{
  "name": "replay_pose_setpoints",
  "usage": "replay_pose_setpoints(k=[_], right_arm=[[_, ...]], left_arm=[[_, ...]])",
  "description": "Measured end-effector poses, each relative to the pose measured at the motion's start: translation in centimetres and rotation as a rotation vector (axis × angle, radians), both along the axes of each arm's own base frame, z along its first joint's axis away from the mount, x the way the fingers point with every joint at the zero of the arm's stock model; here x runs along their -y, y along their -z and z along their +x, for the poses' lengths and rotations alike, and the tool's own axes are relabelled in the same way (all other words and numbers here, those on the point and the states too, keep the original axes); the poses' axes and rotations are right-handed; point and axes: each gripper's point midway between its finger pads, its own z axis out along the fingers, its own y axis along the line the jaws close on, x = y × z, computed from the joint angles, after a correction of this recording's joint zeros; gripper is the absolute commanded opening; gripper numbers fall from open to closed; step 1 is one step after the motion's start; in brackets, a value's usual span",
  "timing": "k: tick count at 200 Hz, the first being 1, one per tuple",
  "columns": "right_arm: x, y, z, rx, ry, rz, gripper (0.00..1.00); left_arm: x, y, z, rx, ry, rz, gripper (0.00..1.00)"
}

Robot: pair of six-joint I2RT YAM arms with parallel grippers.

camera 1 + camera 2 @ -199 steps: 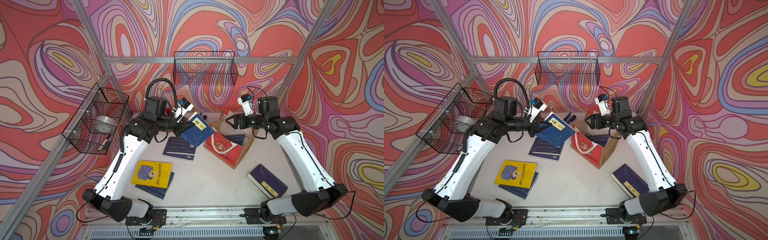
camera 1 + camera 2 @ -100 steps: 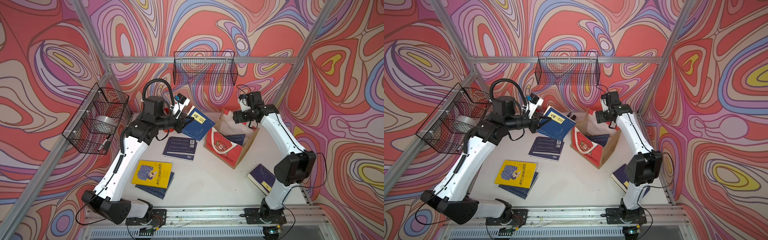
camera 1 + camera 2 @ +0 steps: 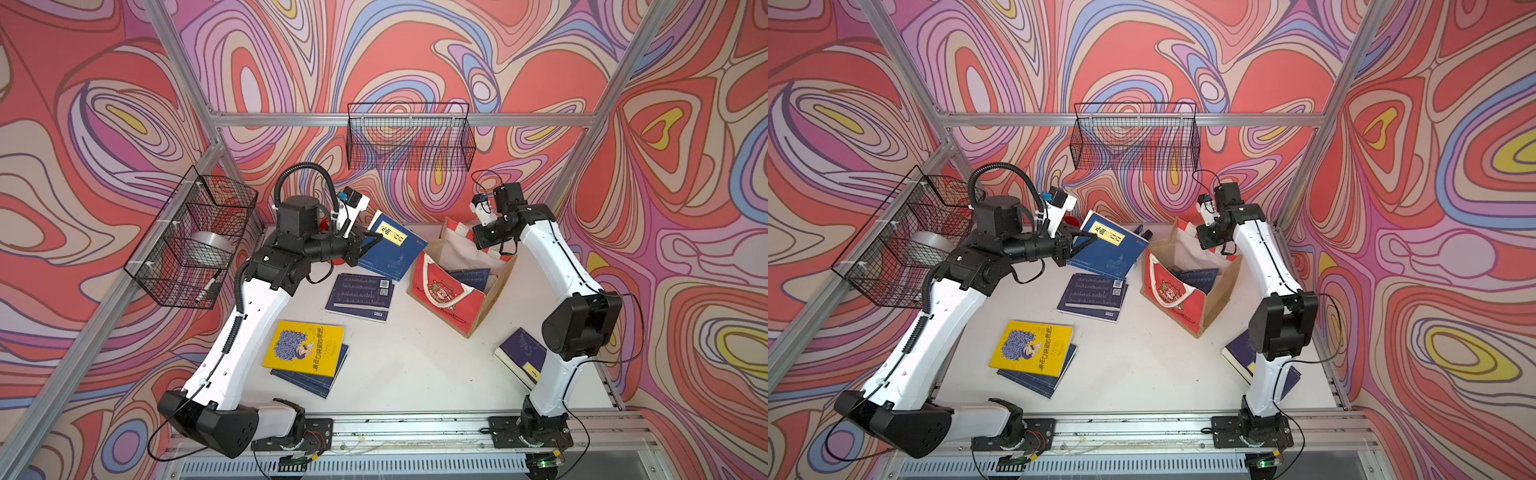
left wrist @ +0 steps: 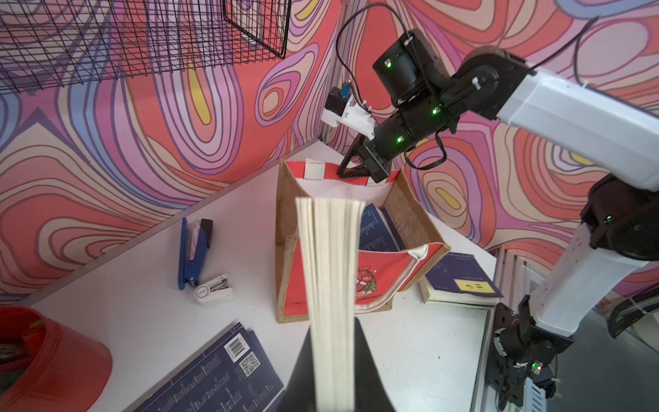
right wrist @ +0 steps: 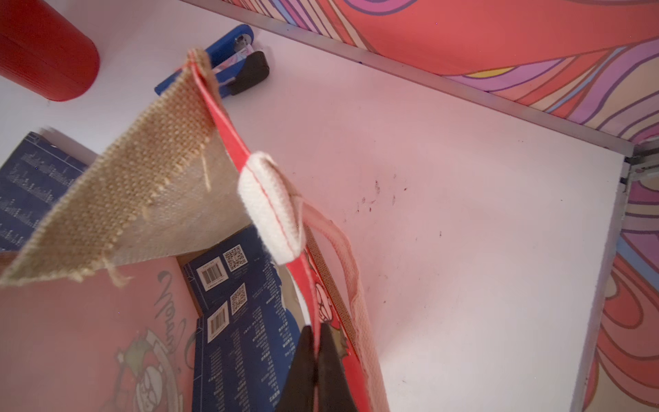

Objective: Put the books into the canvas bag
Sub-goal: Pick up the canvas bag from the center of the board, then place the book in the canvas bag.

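The canvas bag (image 3: 478,309) stands open at the back right, its tan wall (image 4: 283,214) and red front showing. My right gripper (image 5: 315,330) is shut on the bag's red rear rim (image 5: 228,125), as the left wrist view also shows (image 4: 344,174). Two navy books (image 5: 242,314) lie inside the bag. My left gripper (image 4: 333,331) is shut on a navy book with a yellow label (image 3: 390,249), held tilted in the air just left of the bag; its page edge (image 4: 331,257) faces up. On the table lie a navy book (image 3: 361,297), a yellow book (image 3: 305,347) on top of another navy one, and a navy book (image 3: 519,355) beside the right arm.
A red pen cup (image 4: 53,356), a blue stapler (image 4: 194,249) and a small white stapler (image 4: 214,294) sit at the back of the table behind the held book. Wire baskets hang on the back wall (image 3: 409,137) and the left wall (image 3: 195,237).
The right arm has folded back, and its gripper has shut on the bag's rear rim. The left gripper has raised the navy book a little.
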Motion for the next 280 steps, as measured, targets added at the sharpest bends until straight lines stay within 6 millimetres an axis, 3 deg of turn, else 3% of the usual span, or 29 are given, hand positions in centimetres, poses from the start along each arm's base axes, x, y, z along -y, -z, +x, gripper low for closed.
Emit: replay_pose_setpoints(k=[35,55,76,94,121,138,185,240,280], right_arm=[[-1.3,-2.5,-2.7,0.048,-0.059,0.075,0.0],[-2.4,-4.5,-4.6,0.096,-0.1,0.119,0.0],[-3.6,-6.3,-6.1,0.136,-0.137,0.163,0.0],[-4.4,-7.3,-6.6,0.162,-0.155,0.182,0.0],[-5.6,-7.2,-6.8,0.164,-0.173,0.197,0.0],[-6.4,-7.0,-7.0,0.161,-0.187,0.202,0.0],[-8.0,-7.3,-7.3,0.169,-0.204,0.211,0.0],[-7.7,-7.3,-6.8,0.169,-0.123,0.216,0.0],[-7.2,-7.2,-6.5,0.158,-0.041,0.22,0.0]], left_arm=[[2.2,-3.7,0.3,-0.002,0.112,-0.24,0.0],[4.0,-3.6,0.9,-0.054,0.186,-0.318,0.0],[6.3,-2.1,0.7,-0.119,0.255,-0.324,0.0],[8.3,-0.6,-0.9,-0.153,0.307,-0.289,0.0],[10.1,2.3,-3.9,-0.193,0.363,-0.215,0.0],[10.3,4.4,-4.5,-0.223,0.351,-0.173,0.0],[11.0,8.6,-3.8,-0.22,0.198,-0.018,0.0],[12.6,10.9,-1.8,-0.128,-0.002,0.161,0.0],[12.2,11.9,-0.9,-0.064,-0.162,0.258,0.0]])
